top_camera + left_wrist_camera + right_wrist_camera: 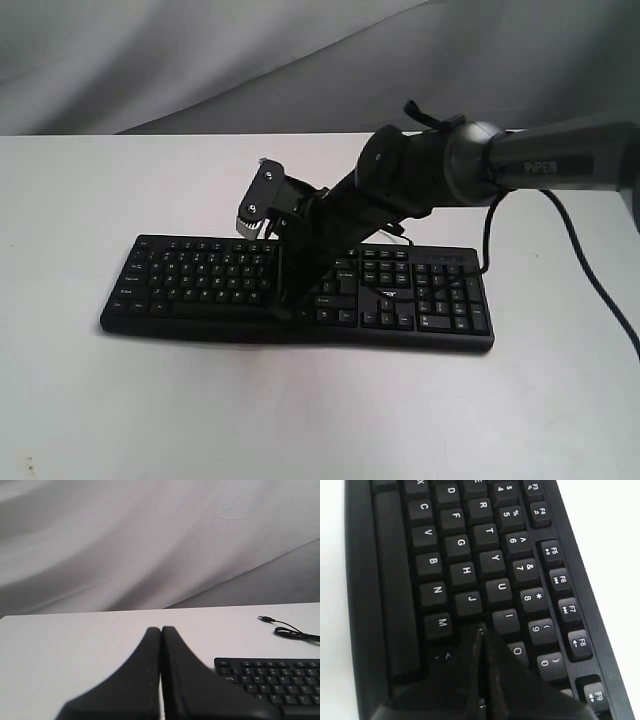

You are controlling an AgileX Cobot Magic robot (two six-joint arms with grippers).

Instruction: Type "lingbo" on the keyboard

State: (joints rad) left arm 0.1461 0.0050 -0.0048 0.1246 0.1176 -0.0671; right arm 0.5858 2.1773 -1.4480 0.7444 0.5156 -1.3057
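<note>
So the keyboard [200,275] is lying flat in the middle of the white surface [300,410], long side facing the exterior camera, number pad off to the right. The right arm [540,160], which has "PIPER" printed on it, comes in from the right side and angles down over the keys.

The right end effector [284,308] is clenched, with both fingers squeezed tight against each other and nothing between them. From its own wrist cam, the tip [481,632] is down in the letter block, right in the pocket between J, I, M and O. Can't honestly tell if it's actually pressing a key or just barely above it, and the key right under the tip is covered.

The left end effector [161,630] is clenched too and grasping nothing. It hangs over bare surface with a corner of the keyboard off to one side of it. Past that corner a thin black cable [292,630] lies loose, plug end resting on the surface. Wrinkly grey cloth [150,540] hangs behind everything.
</note>
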